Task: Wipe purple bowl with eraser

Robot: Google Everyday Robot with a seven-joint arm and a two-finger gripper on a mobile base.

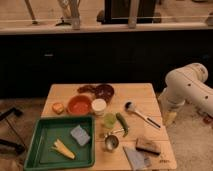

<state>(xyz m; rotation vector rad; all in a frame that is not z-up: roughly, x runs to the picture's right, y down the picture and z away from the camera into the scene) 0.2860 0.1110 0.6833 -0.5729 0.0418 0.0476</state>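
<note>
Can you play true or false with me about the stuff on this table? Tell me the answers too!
1. The sponge is in the green tray. True.
2. The eraser is inside the purple bowl. False: it lies on the table near the front edge, beside the cloth.
3. The gripper is holding the eraser. False: the gripper hangs off the side of the table, apart from the eraser.
4. The white cup stands right next to the orange bowl. True.
5. The purple bowl is behind the orange bowl, toward the table's back. True.
</note>
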